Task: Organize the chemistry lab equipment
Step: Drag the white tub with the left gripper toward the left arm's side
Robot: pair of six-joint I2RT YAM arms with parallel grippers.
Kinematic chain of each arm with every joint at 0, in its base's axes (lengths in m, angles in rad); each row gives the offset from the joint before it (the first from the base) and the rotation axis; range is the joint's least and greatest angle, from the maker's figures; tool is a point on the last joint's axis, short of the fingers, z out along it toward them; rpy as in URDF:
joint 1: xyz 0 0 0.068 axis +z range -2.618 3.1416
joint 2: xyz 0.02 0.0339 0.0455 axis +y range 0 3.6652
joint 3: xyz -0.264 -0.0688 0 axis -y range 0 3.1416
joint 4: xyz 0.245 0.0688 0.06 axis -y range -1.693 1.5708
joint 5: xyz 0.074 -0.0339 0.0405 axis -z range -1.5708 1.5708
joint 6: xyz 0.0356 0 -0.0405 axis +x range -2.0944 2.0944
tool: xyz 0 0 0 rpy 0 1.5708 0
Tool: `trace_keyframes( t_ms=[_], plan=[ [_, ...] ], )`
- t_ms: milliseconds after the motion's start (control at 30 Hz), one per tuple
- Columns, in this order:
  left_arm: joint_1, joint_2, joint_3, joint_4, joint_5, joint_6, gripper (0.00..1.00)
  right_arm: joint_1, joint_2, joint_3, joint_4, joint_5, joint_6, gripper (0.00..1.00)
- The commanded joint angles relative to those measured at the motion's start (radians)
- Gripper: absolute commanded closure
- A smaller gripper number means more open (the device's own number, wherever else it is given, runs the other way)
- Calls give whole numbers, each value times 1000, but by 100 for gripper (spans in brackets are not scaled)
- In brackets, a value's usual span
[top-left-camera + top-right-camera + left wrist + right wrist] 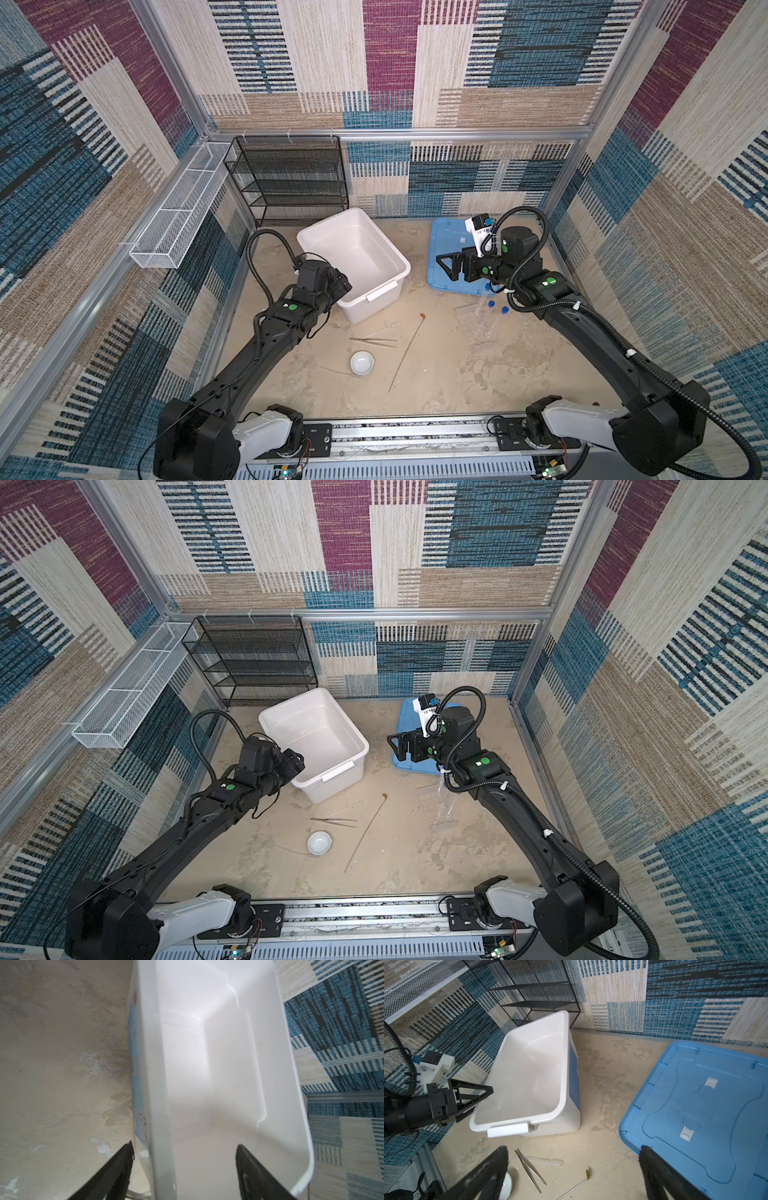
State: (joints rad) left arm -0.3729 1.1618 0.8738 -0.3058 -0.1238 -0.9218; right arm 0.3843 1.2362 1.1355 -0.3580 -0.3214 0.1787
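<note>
Left gripper (184, 1145) fingers apart astride white plastic tub (160, 1084) wall, right gripper (574, 1147) fingers wide apart above flat blue lid (695, 1095).

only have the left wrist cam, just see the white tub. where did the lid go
Observer: The blue lid lies flat on the floor, right of the tub in both top views.
Operator: is the right gripper holding it
Observer: No. The right gripper is open and empty, by the lid's near edge.
Operator: ok where are the tweezers
Observer: The tweezers lie on the floor in front of the tub, next to the dropper.
Operator: anything in the tubes rack
Observer: Blue-capped tubes stand in the rack, beside the right arm.
</note>
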Motion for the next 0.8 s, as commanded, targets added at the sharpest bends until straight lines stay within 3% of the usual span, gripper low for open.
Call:
trace_keyframes(
  t_ms=[0,200,467,600,767],
  plan=[
    [-34,-9,-8,29,14,-39,21,1,8,13,6,2,-7,1],
    [-126,17,-26,113,18,-103,21,1,6,11,28,27,16,1],
    [-209,120,53,215,5,-67,19,1,27,18,39,34,30,1],
    [-215,217,93,258,142,-50,17,1,2,8,43,50,26,1],
    [-256,167,108,159,129,2,15,1,-50,-21,27,23,28,1]
  ],
)
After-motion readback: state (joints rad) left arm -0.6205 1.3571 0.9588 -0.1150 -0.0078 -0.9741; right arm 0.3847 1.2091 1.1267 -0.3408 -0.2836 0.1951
